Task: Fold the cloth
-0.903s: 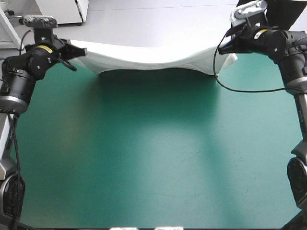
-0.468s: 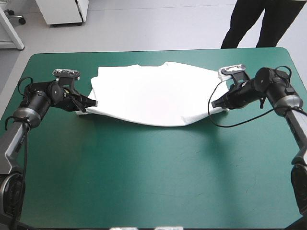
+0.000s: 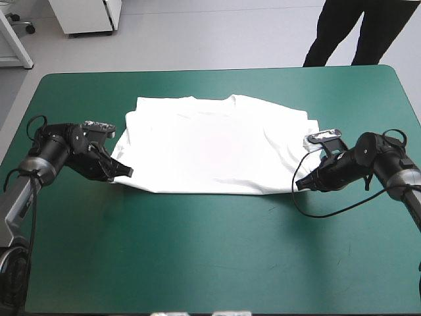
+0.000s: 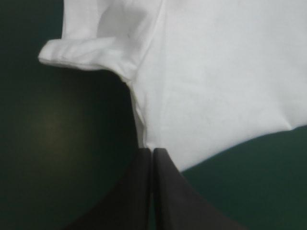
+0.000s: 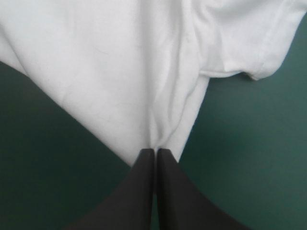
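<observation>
Cloth: the T-shirt (image 3: 217, 145), white and short-sleeved, was being laid flat on the worktop (image 3: 210, 263), in its far half and roughly midway between the left and right edges.
Orientation: the collar (image 3: 228, 99) pointed toward the far edge, and the hem (image 3: 210, 192) faced the robot, running almost straight from one gripper to the other.
Surface: mostly smooth with faint creases. Along the left side the fabric lay doubled in a couple of layers.
Left side: the left gripper (image 3: 125, 172) sat low at the near-left corner of the shirt. Its black fingers were pressed together into one point with the corner of the cloth pinched between them.
Left wrist view: the cloth fanned out ahead of the fingertips. A short sleeve (image 4: 84, 50) lay rumpled farther ahead and off to one side, its cuff slightly rolled, on the teal-green cover (image 4: 53, 143).
Right side: the right gripper (image 3: 299, 185) sat low at the near-right corner, its fingers likewise clamped together on the corner of the cloth.
Right wrist view: a few soft folds ran from the pinched corner into the body of the shirt. The other sleeve (image 5: 244, 43) lay flat beyond, its hemmed edge against the cover.
Arms: one extended in from the left edge and one from the right, well apart, with the full width of the shirt between the grippers.
</observation>
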`<state>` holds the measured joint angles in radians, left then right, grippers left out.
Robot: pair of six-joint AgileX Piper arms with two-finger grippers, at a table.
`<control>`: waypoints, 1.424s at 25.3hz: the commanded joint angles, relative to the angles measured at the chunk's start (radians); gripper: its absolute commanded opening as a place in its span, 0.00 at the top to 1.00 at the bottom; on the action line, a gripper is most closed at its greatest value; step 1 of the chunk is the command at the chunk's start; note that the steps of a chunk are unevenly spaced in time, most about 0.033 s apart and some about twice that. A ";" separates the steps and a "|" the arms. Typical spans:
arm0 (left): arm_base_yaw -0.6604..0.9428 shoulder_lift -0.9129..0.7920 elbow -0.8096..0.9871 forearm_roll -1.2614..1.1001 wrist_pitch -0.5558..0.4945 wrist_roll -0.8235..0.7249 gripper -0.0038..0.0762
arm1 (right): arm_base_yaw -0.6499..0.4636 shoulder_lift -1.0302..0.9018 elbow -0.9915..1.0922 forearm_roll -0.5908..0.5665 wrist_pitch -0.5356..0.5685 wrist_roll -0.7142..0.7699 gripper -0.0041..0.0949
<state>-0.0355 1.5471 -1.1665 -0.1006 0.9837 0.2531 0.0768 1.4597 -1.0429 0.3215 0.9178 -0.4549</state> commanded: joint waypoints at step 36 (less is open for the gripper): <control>-0.002 -0.185 0.070 -0.035 -0.154 -0.089 0.61 | -0.007 -0.222 -0.100 -0.048 -0.013 0.116 0.61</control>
<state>-0.0355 1.3920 -1.0100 -0.1192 0.8894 0.2120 0.0768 1.3053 -1.0451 0.2731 0.9160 -0.3616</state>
